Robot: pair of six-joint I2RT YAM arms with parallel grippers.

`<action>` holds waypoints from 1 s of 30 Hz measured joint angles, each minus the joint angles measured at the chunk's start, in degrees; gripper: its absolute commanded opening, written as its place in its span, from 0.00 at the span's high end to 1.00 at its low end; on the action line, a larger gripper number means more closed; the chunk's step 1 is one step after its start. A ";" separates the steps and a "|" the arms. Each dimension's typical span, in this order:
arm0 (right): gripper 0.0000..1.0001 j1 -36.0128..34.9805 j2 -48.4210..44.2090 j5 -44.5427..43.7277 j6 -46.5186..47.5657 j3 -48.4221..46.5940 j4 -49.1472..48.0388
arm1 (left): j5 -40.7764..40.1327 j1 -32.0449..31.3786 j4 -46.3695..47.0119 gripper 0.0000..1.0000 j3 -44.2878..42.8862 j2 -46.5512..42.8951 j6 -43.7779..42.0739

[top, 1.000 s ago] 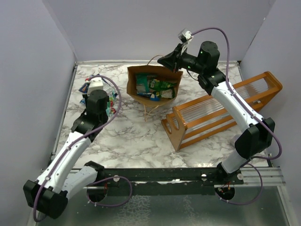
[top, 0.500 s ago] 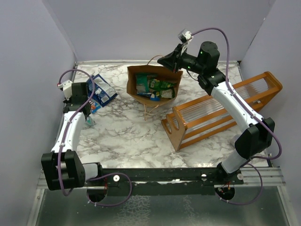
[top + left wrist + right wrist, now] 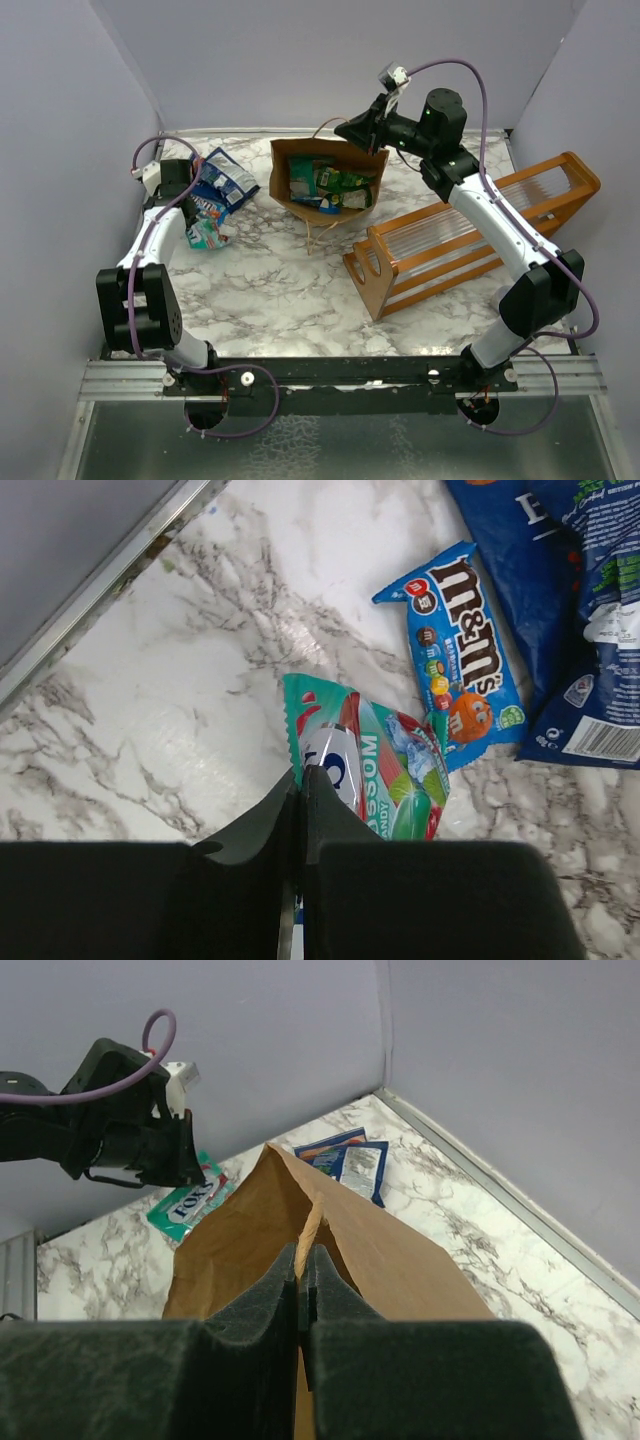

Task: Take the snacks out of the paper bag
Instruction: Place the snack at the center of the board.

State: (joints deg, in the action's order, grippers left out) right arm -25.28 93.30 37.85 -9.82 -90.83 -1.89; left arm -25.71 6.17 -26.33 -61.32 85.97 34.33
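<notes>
The table [image 3: 290, 290] is glossy white marble veined with grey; on its right sits an orange wooden rack [image 3: 366, 272] with clear ribbed slats between its rails. At the left, the left gripper [image 3: 301, 772] has its black fingers pinching a crinkled teal packet [image 3: 385, 770] between them whose lettering reads in part "SSOM" and "ANDY"; just beside it lies a bright blue packet [image 3: 462, 660] printed "m&m's", and against that two dark blue packets [image 3: 530, 560], one showing a barcode; that makes three out on the marble. Farther back the paper bag [image 3: 283, 170], brown creased kraft with a thin loop handle, shows its open mouth to the top camera; the green, teal and yellow snacks [image 3: 345, 183] inside are too crowded to count. At its far rim the right gripper [image 3: 302, 1252] is clamped on the bag's loop handle.
</notes>
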 measured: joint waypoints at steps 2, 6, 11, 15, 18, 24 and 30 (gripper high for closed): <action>0.98 0.00 0.00 0.00 0.00 0.00 0.00 | 0.94 0.04 0.52 0.64 -1.38 0.72 0.39; 0.98 0.00 0.00 0.02 -0.02 0.00 0.02 | 0.37 0.37 0.39 0.33 -1.42 -0.11 2.34; 0.98 0.00 0.00 1.36 -0.44 0.00 -0.09 | 0.52 0.90 -1.70 0.27 3.30 -7.26 3.50; 0.98 -0.09 -0.09 5.79 -0.37 0.92 -1.66 | 6.08 0.98 -1.88 0.01 5.07 -16.11 3.61; 0.98 -0.92 -0.09 8.13 0.33 1.73 -2.64 | 12.87 0.96 -0.31 0.01 6.97 -23.06 3.91; 0.98 -3.54 0.98 7.67 0.96 0.04 -4.24 | 28.92 -0.11 2.27 0.05 5.70 -25.03 4.24; 0.98 -4.02 2.38 7.85 -0.42 0.04 -7.34 | 40.70 -1.55 1.92 0.05 5.07 -26.86 4.50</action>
State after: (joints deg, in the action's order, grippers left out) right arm -29.30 95.68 45.69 -10.24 -90.78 -9.23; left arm 14.98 4.62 -24.40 -56.25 59.11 38.83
